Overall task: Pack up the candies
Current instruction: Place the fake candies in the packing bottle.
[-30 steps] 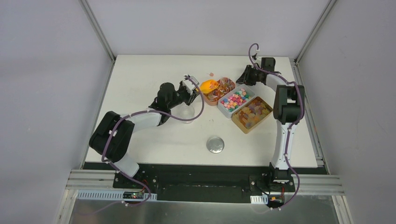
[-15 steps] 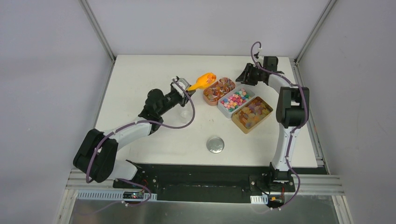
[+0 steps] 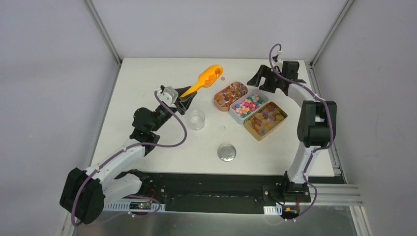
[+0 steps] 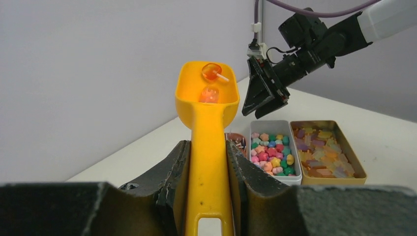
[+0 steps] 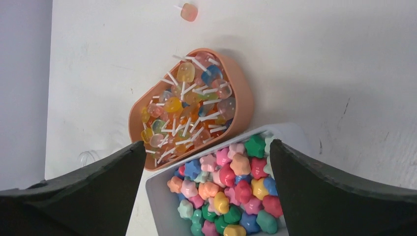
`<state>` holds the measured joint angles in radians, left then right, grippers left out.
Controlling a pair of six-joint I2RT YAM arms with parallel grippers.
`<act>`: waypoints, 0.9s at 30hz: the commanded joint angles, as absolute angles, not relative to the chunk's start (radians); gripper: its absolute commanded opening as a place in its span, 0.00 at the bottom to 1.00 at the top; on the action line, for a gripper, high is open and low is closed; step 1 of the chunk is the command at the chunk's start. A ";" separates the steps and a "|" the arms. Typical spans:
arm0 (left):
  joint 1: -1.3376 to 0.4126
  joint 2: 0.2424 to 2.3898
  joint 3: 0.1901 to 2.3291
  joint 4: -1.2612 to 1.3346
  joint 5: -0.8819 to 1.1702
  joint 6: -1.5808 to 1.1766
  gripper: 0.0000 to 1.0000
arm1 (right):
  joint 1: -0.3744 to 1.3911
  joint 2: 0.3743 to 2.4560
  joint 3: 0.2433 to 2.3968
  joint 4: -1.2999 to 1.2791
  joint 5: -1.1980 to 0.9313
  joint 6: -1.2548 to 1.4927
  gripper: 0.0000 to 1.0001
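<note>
The left pincer (image 4: 207, 147) is clenched on the handle of the scoop (image 4: 209, 105). The scoop's long axis runs straight out ahead of the pincer, with the bowl at the far end, raised. Two candies (image 4: 211, 73) lie in that bowl, and the upper one's white stick points toward the right pincer (image 4: 264, 96). That pincer gapes wide, grasping nothing, above the trays (image 5: 244, 105) of candies on the worktop (image 5: 344, 59).

Silver lid (image 3: 226, 152) near clear cup (image 3: 196, 119); orange scoop (image 3: 203, 80) aloft.
</note>
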<state>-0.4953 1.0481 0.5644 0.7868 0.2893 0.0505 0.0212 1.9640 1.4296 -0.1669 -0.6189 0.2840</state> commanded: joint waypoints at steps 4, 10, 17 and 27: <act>-0.488 0.915 0.560 0.714 0.257 0.003 0.00 | 0.025 1.806 1.352 -0.091 -0.632 0.296 1.00; -0.489 0.822 0.611 0.375 0.183 0.003 0.00 | 0.029 1.736 1.299 -0.076 -0.623 0.287 1.00; -0.489 0.778 0.738 -0.023 0.105 0.006 0.00 | 0.031 1.706 1.290 -0.086 -0.618 0.264 1.00; -0.489 0.786 0.820 -0.295 0.074 0.002 0.00 | 0.031 1.703 1.287 -0.084 -0.618 0.254 1.00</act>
<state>-0.4953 0.7990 0.7719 -0.1879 0.0975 0.0109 0.0242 1.7580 1.2873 -0.1242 -0.6167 0.2783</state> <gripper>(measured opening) 0.276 0.996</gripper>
